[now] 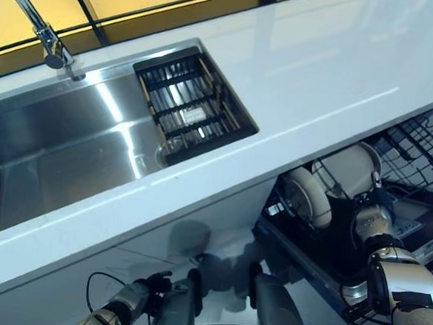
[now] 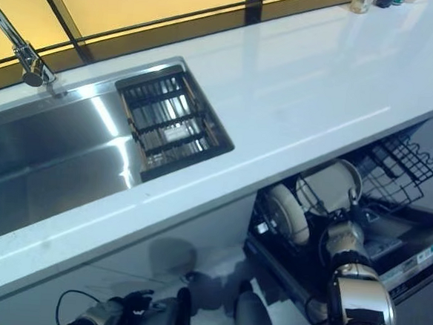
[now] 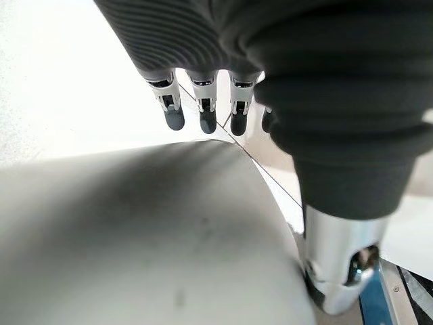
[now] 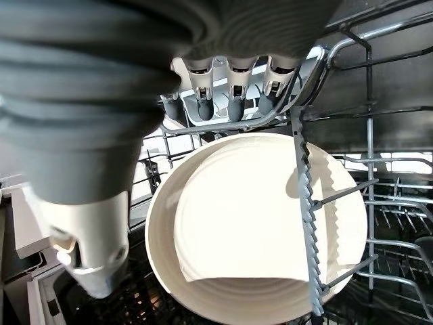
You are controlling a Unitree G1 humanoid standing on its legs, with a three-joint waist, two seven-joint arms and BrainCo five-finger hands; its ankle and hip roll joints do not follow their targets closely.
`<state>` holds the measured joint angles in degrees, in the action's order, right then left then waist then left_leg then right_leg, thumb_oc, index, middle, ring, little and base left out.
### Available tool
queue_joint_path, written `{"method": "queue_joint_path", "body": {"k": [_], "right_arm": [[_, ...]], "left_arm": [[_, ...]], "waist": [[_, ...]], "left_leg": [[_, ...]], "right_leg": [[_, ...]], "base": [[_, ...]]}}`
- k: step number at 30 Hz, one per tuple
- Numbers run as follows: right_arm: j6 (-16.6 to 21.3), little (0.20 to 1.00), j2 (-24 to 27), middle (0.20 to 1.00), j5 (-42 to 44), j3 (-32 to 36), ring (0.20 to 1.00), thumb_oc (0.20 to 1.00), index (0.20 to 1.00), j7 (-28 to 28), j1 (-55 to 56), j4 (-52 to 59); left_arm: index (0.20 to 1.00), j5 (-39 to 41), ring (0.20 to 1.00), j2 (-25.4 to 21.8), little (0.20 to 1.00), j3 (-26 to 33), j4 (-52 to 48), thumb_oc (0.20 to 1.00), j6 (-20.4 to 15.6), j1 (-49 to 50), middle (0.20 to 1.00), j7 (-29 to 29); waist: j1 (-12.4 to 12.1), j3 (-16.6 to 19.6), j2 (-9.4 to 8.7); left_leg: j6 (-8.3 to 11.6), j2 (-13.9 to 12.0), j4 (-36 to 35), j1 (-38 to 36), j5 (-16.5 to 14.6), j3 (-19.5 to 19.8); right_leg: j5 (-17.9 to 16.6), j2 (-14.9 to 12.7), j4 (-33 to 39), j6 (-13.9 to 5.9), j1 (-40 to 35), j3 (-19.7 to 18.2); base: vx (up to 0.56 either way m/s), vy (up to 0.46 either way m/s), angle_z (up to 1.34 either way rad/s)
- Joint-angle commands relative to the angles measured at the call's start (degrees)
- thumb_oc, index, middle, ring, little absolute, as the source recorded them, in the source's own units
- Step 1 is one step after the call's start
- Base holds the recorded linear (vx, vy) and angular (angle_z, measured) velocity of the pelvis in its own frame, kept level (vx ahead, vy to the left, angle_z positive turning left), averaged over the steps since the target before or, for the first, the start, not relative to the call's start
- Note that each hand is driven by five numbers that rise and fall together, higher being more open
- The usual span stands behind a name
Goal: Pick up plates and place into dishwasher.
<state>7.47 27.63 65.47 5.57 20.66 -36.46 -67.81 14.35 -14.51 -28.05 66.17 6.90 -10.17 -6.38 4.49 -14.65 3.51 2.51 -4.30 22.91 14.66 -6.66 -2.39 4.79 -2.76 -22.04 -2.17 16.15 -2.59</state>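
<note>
Two cream plates [image 1: 307,197] [image 1: 350,170] stand on edge side by side in the lower dishwasher rack [image 1: 420,144], under the counter at the right. My right hand [image 1: 370,219] reaches into the rack just in front of them. In the right wrist view its fingers [image 4: 231,95] hang relaxed above the nearer plate [image 4: 257,223] and hold nothing; the plate leans behind a grey tine. My left hand [image 1: 147,288] hangs low at the lower left, with its fingers [image 3: 207,110] straight and empty.
A white counter [image 1: 319,73] runs across above the open dishwasher. A steel sink [image 1: 54,151] holds a black wire rack [image 1: 191,105], with a faucet [image 1: 40,27] behind it. The dishwasher rack's right part has bare wire tines.
</note>
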Motion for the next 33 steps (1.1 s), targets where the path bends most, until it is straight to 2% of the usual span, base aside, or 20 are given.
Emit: {"method": "queue_joint_path", "body": {"k": [1,19,25,29,33], "right_arm": [[3.1,1.0,-3.0,1.0,5.4,-0.3,1.0,1.0,1.0,-5.7,-5.9,4.4],[2.4,1.0,-3.2,1.0,9.2,-2.4,1.0,1.0,1.0,-11.4,-9.8,6.2],[5.1,1.0,-3.0,1.0,8.3,-3.4,1.0,1.0,1.0,-9.1,-12.2,7.3],[7.0,1.0,-2.5,1.0,8.7,-2.7,1.0,1.0,1.0,-5.8,-12.5,8.0],[7.6,1.0,-2.3,1.0,10.7,-1.8,1.0,1.0,1.0,-5.8,-11.8,9.6]], "left_arm": [[1.0,-1.8,1.0,-0.2,1.0,-1.1,1.7,1.0,0.0,-0.4,1.0,1.3],[1.0,1.1,1.0,-0.8,1.0,-0.4,2.5,1.0,0.6,-3.4,1.0,1.5],[1.0,2.5,1.0,-1.2,1.0,-0.9,2.5,1.0,0.3,-4.6,1.0,1.8],[1.0,2.1,1.0,-1.2,1.0,-0.3,2.9,1.0,-0.5,-4.7,1.0,1.5],[1.0,2.2,1.0,-1.0,1.0,0.0,2.9,1.0,-1.7,-4.5,1.0,1.7]], "waist": [[-2.3,0.9,-1.33],[-4.3,-0.1,-0.74],[-4.7,-0.9,-0.48],[-4.4,-1.3,-0.58],[-3.8,-1.4,-0.7]], "left_leg": [[-1.4,-1.6,2.3,2.5,-1.1,2.0],[0.07,-1.5,1.6,5.7,1.7,6.2],[0.37,-1.4,0.2,6.7,3.3,7.7],[0.34,-1.3,-0.4,6.7,3.5,7.7],[0.3,-1.2,-0.1,6.8,3.3,7.1]], "right_leg": [[-3.7,-2.5,6.1,-1.43,-3.8,-1.2],[-2.7,-1.0,4.8,-0.21,-1.8,0.6],[-2.2,-0.5,3.6,0.27,-0.3,1.1],[-2.0,-0.4,3.3,0.47,0.4,1.0],[-2.0,-0.4,3.1,0.56,0.8,0.6]], "base": [[0.03,-0.033,0.0],[0.01,-0.009,0.1],[-0.03,0.001,0.14],[-0.05,0.021,0.03],[-0.04,0.021,-0.01]]}}
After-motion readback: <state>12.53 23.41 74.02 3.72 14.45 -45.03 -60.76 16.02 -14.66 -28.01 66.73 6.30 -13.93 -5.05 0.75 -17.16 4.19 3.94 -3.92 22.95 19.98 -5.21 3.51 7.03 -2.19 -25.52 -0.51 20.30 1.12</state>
